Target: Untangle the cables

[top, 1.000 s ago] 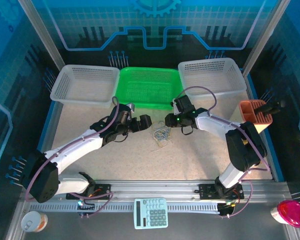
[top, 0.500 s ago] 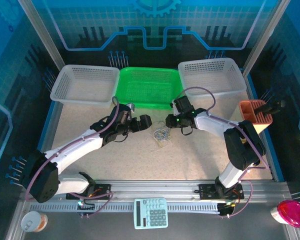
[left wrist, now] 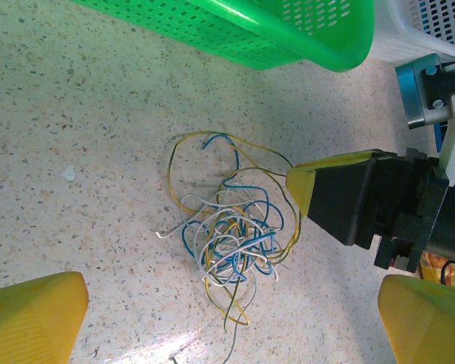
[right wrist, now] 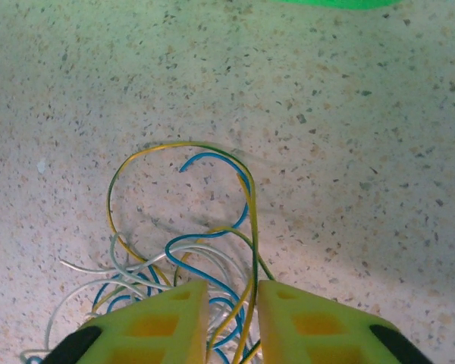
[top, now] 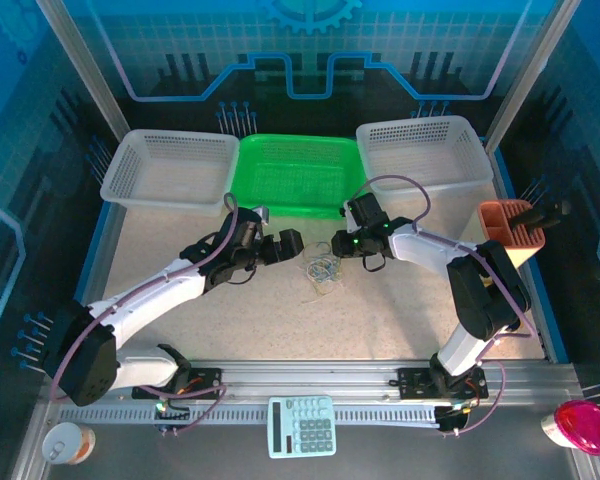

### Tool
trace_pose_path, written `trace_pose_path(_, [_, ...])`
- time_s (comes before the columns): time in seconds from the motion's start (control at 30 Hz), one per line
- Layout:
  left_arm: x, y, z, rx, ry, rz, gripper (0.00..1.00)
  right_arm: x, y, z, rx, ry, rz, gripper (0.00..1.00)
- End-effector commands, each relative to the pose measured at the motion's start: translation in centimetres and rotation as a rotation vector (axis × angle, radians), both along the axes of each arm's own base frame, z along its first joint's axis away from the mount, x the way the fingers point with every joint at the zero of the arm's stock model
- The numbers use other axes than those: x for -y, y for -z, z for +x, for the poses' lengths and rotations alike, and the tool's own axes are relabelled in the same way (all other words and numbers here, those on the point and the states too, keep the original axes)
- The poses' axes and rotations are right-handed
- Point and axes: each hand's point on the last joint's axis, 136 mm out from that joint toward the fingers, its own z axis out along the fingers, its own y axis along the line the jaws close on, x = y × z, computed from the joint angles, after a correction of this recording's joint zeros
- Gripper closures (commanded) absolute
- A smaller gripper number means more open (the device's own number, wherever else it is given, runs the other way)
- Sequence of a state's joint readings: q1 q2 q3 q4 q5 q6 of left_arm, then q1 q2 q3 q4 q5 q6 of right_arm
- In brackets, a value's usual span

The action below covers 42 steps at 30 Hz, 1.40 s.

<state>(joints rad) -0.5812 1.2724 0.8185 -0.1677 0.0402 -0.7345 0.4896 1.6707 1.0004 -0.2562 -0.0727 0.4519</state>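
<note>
The cables [top: 323,268] are a small tangle of thin blue, yellow and white wires on the speckled table, between my two grippers. In the left wrist view the cables [left wrist: 231,235] lie in a heap, and my left gripper [left wrist: 231,287] hovers open over them, its yellow fingers [left wrist: 38,315] wide apart. My right gripper [top: 338,243] is at the tangle's right edge. Its yellow fingers [right wrist: 159,322] stand close together, with yellow and blue cables [right wrist: 246,250] running up out of the narrow gap. My left gripper [top: 290,243] sits just left of the tangle.
A green basket [top: 296,175] stands right behind the cables, with white baskets to its left [top: 170,170] and right [top: 425,150]. An orange holder [top: 512,225] is at the right edge. A calculator [top: 302,425] lies on the front rail.
The right gripper has closed a little further at the tangle. The left arm and the cables look unchanged.
</note>
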Motion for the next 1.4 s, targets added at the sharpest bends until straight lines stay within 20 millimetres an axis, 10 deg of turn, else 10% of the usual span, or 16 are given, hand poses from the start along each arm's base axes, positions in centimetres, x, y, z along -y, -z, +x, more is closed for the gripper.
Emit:
trace_pose_path(0.0, [0.3, -2.4, 0.3, 0.055, -0.002, -0.027, 0.01, 0.2, 0.2, -0.1, -0.012, -0.004, 0.01, 0.91])
trace_pose_path(0.63, [1.6, -7.7, 1.4, 0.134, -0.013, -0.157, 0.01, -1.1, -14.1, -1.3, 0.401, -0.106, 0.274, 1.0])
trace_pose_path(1.37, [4.2, -9.6, 3.8, 0.005, -0.18, -0.577, 0.11, -2.7, -17.4, -3.4, 0.535, -0.235, 0.43, 1.0])
